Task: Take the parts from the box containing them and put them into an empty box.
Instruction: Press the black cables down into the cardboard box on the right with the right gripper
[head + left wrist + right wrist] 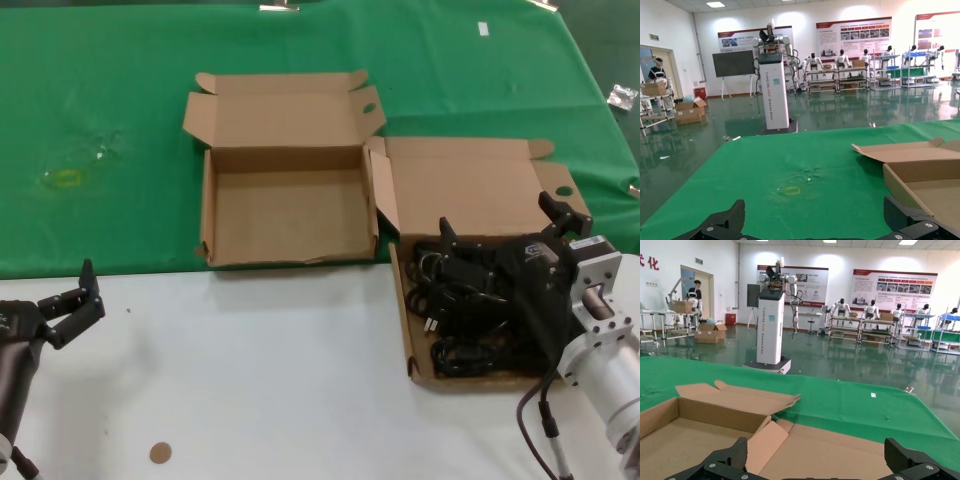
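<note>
The cables (pixel 465 320), black coils with plugs, lie heaped in the tray of the right box (pixel 405 320), which sits at the counter's right with its lid folded back onto the green cloth (pixel 120 120) and a round hole near the lid's far corner. The right gripper (pixel 505 235) hangs low over this heap, its fingers (pixel 447 232) spread wide, one above the tray's back edge and the other by the lid's right side; whether any cable touches them cannot be told. Just beside this box, on its left and nearly touching it, stands the empty box (pixel 210 205), lid open and folded back behind a bare tray, resting on the cloth with its front rim at the cloth's edge. Well apart, at the counter's (pixel 280 380) near left, the left gripper (pixel 75 300) waits above the white surface, fingers spread. A small brown disc (pixel 160 453) lies on the white surface near it.
</note>
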